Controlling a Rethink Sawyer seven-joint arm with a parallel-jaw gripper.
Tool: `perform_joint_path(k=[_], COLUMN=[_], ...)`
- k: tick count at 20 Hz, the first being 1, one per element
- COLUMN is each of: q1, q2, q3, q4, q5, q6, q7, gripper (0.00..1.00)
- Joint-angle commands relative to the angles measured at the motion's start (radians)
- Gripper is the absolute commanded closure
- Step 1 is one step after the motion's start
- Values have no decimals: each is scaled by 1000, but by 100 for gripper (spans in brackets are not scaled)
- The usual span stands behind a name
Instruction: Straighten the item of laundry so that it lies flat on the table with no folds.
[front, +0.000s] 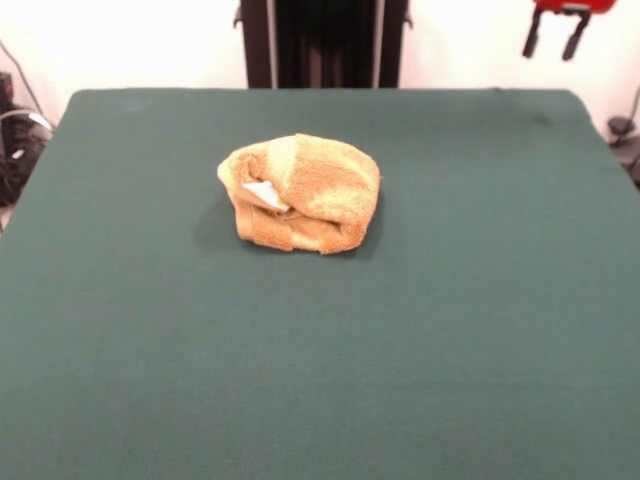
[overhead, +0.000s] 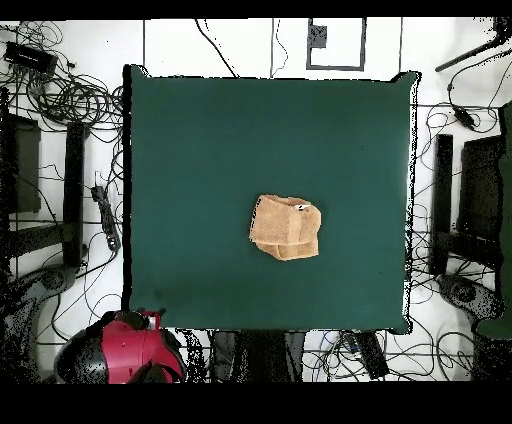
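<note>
Laundry here means one small orange-tan towel (front: 300, 193), and we find it bunched into a rounded, folded-over bundle near the middle of the green table (front: 480, 330), somewhat toward the robot's side. Paler bands show across its top, and a small white tag (front: 264, 193) peeks from a gap between the layers on one side. In the overhead view the towel (overhead: 285, 227) reads as a compact doubled lump with green cloth open all around it. We judge the straightening has not begun. Our next move calls for reaching out, finding a free edge or corner of the top layer and drawing it away from the bundle. Our gripper (front: 558, 33) hangs drawn back beyond the table's far corner, holding nothing, prongs apart.
</note>
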Motion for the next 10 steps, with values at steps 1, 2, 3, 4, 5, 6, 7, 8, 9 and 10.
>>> perform_joint_path(k=[1, 2, 3, 4, 5, 6, 7, 8, 9, 10], q1=[-39, -40, -42, -44, -47, -49, -55, -58, -63, -69], q2=[0, 1, 2, 3, 5, 8, 11, 14, 14, 16], q3=[85, 85, 85, 85, 86, 86, 84, 82, 85, 87], q4=[25, 24, 23, 23, 23, 22, 16, 15, 19, 19], q5=[1, -1, -4, -7, -8, -9, -13, -17, -19, -22], q6=[-28, -32, -34, -36, -43, -48, -47, -47, -52, -56], q7=[183, 182, 180, 178, 178, 178, 172, 168, 170, 169], gripper=[0, 0, 0, 0, 0, 0, 0, 0, 0, 0])
